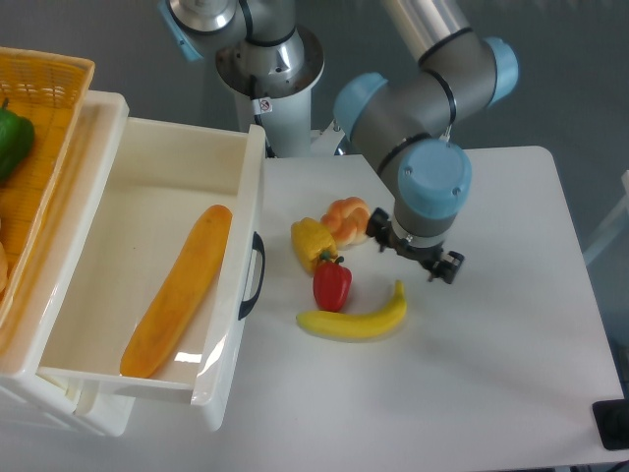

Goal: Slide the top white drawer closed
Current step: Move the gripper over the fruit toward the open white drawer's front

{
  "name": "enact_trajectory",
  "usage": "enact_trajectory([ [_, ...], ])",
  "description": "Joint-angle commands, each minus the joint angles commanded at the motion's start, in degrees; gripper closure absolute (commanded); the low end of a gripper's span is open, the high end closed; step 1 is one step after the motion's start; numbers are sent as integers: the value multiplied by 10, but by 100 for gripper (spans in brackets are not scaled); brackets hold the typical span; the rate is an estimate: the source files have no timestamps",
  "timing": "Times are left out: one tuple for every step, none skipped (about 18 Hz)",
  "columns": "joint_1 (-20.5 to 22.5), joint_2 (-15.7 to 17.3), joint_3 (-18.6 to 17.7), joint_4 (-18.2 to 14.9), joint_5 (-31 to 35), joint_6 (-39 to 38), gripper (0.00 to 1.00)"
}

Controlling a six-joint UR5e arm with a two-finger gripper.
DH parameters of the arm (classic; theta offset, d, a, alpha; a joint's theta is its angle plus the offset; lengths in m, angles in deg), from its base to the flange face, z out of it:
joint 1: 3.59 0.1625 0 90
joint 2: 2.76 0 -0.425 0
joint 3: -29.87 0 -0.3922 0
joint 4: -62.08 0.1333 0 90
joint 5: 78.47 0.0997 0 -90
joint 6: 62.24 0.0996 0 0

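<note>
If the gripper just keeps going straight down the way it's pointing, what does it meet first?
Most likely the bare table just right of the banana. The gripper points downward there, with the croissant to its left. Depth is unclear from this single view, so the banana's tip might be grazed.

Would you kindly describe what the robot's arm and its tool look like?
The arm has thick grey cylindrical joints with light blue round caps and a silvery tube link. Its base column is white and silver with a small red-and-white sticker. The tool is small, black and mostly hidden under the wrist.
</note>
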Motion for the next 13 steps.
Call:
enact_trajectory([
  [-5,0,0,1,-14,-25,62],
  [-9,-3,1,1,-21,-68,72],
  [-17,-6,1,3,-26,-121,78],
  [-23,-7,2,5,-36,-163,83],
  [-25,-8,3,5,-54,-189,86],
  [-26,-7,5,5,-76,-196,91],
  [-25,-5,6,5,-100,-198,93],
  [-25,-5,8,4,-116,-200,100],
  [-26,-4,8,4,-123,-201,100],
  [-26,-3,8,2,-126,-208,100],
  [-28,-3,8,-1,-130,-216,100],
  [-29,-2,8,-7,-140,-220,100],
  [-31,-2,8,-15,-154,-220,100],
])
